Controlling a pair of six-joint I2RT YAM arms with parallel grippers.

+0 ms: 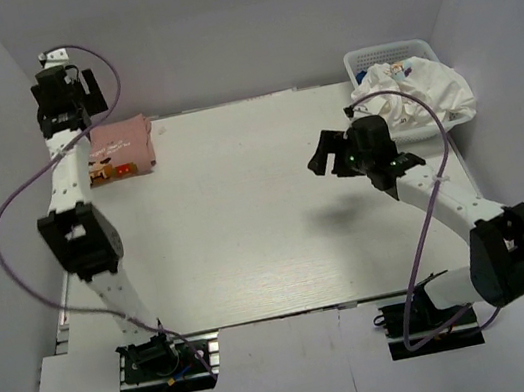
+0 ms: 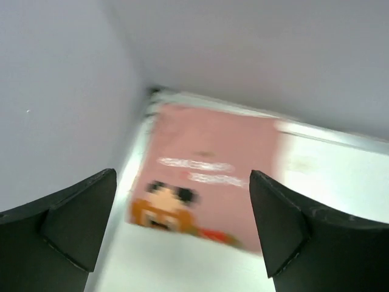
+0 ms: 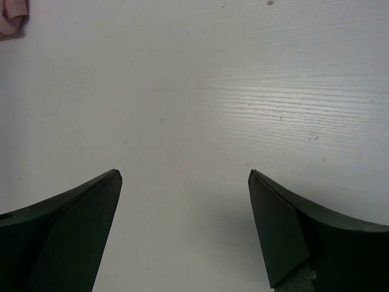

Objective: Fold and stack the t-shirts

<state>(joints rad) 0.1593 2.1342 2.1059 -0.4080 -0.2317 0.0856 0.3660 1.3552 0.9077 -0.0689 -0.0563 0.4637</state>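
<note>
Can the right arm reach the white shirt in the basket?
Probably yes: the right gripper is open and empty, and the white t-shirt spills over the basket just behind it, nothing between.

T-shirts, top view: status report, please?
Left hand open above the folded pink t-shirt, far-left corner. Right hand open, empty, over the table. White t-shirt crumpled, spilling from the basket, not yet folded. Nothing in the way.

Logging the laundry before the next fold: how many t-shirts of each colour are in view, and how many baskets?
Pink t-shirt, folded: 1
White t-shirt, bunched in the basket: 1
Basket: 1
Total: 3
</note>
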